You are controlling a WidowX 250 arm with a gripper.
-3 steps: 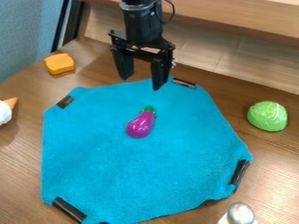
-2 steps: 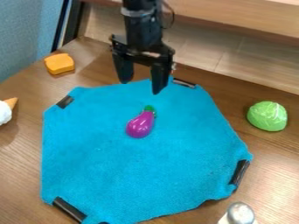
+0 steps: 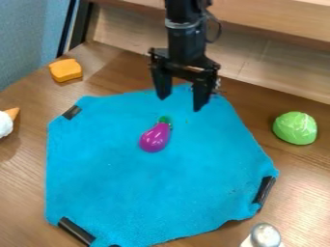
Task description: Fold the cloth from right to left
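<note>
One purple eggplant (image 3: 155,137) lies on the blue cloth (image 3: 148,178) — spread across the bench (image 3: 296,193) — below the claw (image 3: 180,101), fingers apart, empty.

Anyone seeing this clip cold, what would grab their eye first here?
Most likely the big bright blue cloth, spread unfolded over the middle of the wooden table, with a glossy purple toy eggplant lying on it just above its centre. Next comes the black gripper, hanging open over the cloth's far edge, and then the pale green toy cabbage at the right.
</note>
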